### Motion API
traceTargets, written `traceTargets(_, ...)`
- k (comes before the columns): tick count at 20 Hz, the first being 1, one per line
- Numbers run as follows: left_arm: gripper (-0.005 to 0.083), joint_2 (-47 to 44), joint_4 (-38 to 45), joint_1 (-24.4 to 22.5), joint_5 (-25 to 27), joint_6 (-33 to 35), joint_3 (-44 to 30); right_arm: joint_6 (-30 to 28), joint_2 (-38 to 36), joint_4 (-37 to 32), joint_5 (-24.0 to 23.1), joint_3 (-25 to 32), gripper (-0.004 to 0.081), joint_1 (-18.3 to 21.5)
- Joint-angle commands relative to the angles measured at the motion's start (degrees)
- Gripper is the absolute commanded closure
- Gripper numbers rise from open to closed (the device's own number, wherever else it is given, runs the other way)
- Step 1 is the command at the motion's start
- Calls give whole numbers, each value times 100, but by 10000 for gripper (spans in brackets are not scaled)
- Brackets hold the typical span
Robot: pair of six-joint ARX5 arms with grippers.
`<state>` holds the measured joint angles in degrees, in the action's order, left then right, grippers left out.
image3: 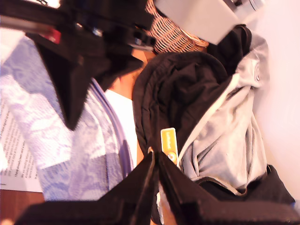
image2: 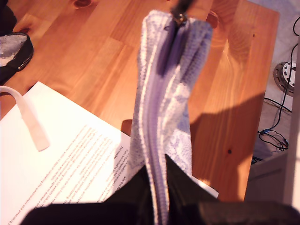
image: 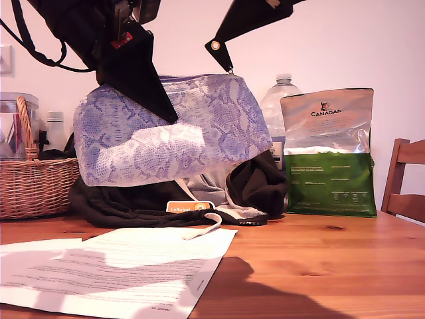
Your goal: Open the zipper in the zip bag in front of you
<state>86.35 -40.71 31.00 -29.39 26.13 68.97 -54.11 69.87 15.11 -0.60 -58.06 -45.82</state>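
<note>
The lilac-and-white snakeskin zip bag (image: 199,126) hangs in the air above the table. My first gripper (image: 169,116) is shut on its upper edge toward the exterior view's left, and its black jaws pinch the bag (image2: 161,108) either side of the purple zipper (image2: 154,136). The zipper (image: 192,78) runs along the curved top. At its far end the zip gapes a little beside the small dark pull tab (image2: 179,18). My second gripper (image: 230,68) reaches in from the exterior view's upper right, shut on that pull tab (image: 232,72). Its jaws (image3: 153,157) meet beside the bag (image3: 70,154).
A heap of dark and grey clothing (image: 166,199) with an orange label (image: 189,207) lies behind the bag. A wicker basket (image: 33,179) stands at the exterior view's left. A water bottle (image: 282,100), a Canagan foil bag (image: 329,153) and a chair (image: 405,179) are at its right. Printed papers (image: 113,266) lie in front.
</note>
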Motion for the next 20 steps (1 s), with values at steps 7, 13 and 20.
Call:
traceTargets(7,793,-11,35,70,11,50,92,-13,-9,-111,81,-68,783,-361)
traceTargets(13,793,-11,61,337,46,105,92,-13,-9,-114,258,-68,783,-511)
traceTargets(20,793,-11,190,682,251,138,92,-11,-7,-243,485,-70,783,-660)
